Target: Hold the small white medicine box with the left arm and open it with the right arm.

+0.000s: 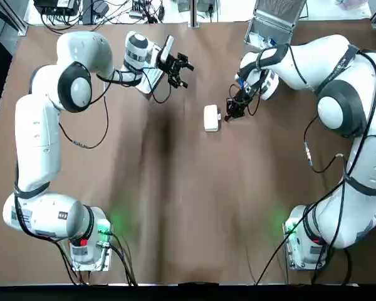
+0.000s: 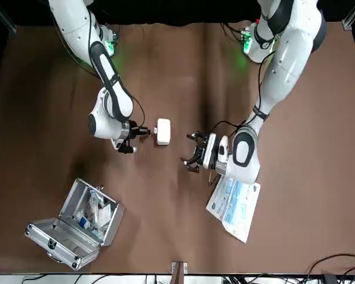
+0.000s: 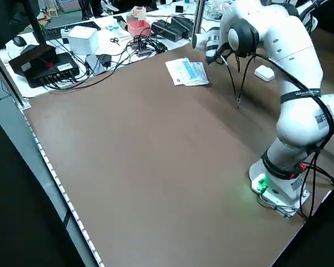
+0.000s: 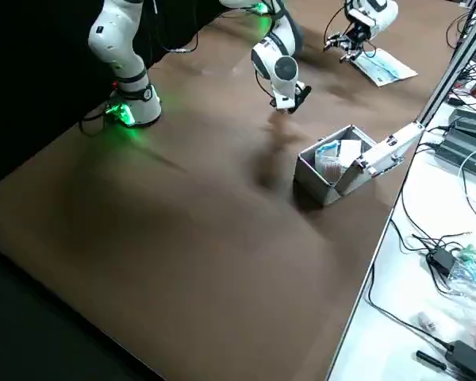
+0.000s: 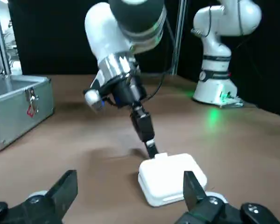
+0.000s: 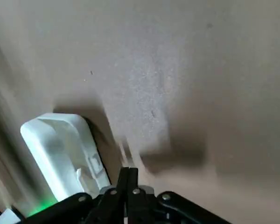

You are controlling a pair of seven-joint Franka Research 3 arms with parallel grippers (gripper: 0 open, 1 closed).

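Wide-spread closest to its own wrist camera, the left gripper (image 5: pixel 130 183) shows two dark fingers (image 5: pixel 67 186) with nothing between them; just beyond one of them lies the small white medicine box (image 5: pixel 172 183), flat on the table and not yet held; in the top view the box (image 1: pixel 212 118) sits a little above the frame's centre, its long axis running up and down the frame, and the left gripper (image 1: pixel 178 70) hangs to its upper left, near but apart; the right gripper (image 1: pixel 229 111) is the nearer one, its fingers pressed together into one thin tip that meets the box's right-hand long side; whether that tip pinches a flap or only touches I cannot tell; the hold has to come first, I judge, with the left fingers travelling down and right in that frame to straddle the box's short width; the table (image 1: pixel 175 207) is plain brown; an open metal case (image 1: pixel 272 25) stands at the upper right of the top view, a printed leaflet (image 2: pixel 234 204) lies just below the left wrist in the front view, and a desk strewn with cables (image 3: pixel 100 50) borders the table at the upper left of the left side view
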